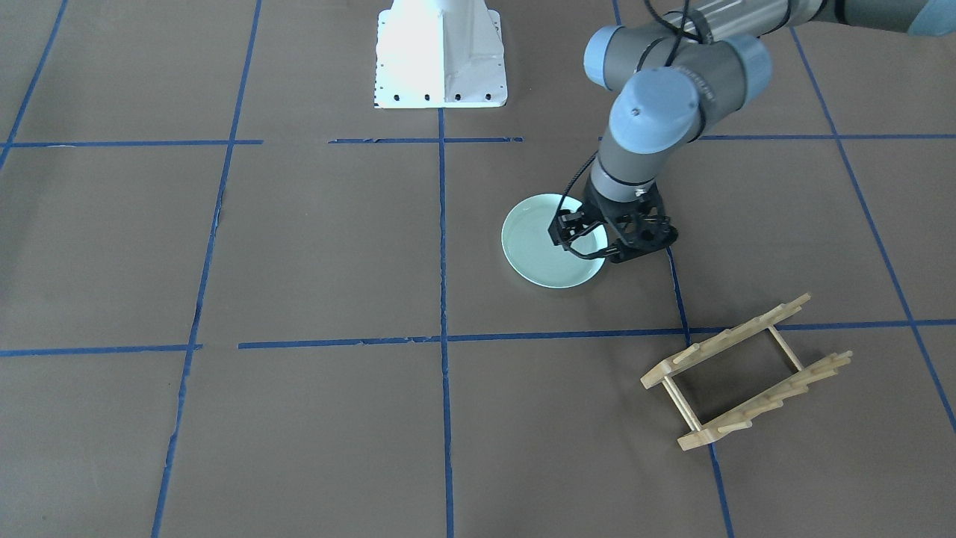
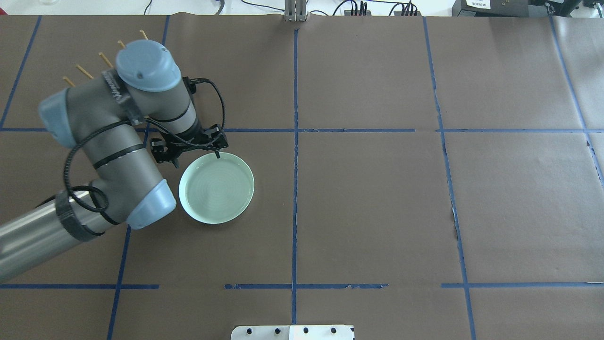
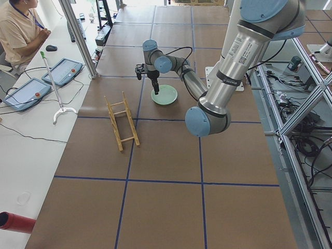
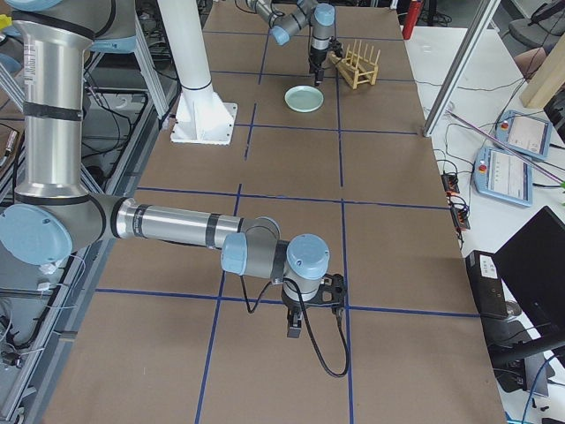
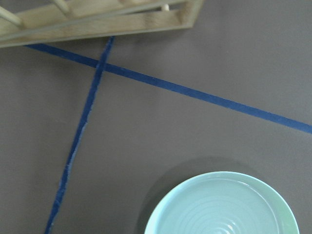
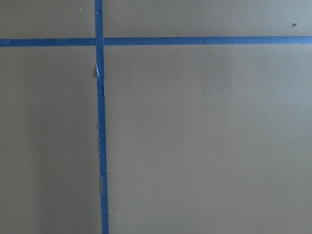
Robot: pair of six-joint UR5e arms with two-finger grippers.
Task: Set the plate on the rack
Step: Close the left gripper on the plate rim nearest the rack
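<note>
The pale mint-green plate [image 1: 541, 246] lies flat on the brown table, and shows in the overhead view [image 2: 217, 191] and at the bottom of the left wrist view [image 5: 222, 207]. My left gripper [image 1: 601, 250] is open and above the plate's edge on the rack side, one finger over the rim and the other off the plate [image 2: 196, 158]. It holds nothing. The wooden rack [image 1: 747, 370] stands on the table beyond the plate, apart from it. In the overhead view only its pegs [image 2: 85, 71] show behind my left arm. My right gripper [image 4: 296, 329] hovers over bare table far from both; it is open.
The white robot base [image 1: 441, 52] stands at the table's robot side. Blue tape lines [image 1: 442, 299] mark a grid on the brown cover. An operator [image 3: 15, 31] sits with control pendants [image 3: 62, 71] beyond the table's far edge.
</note>
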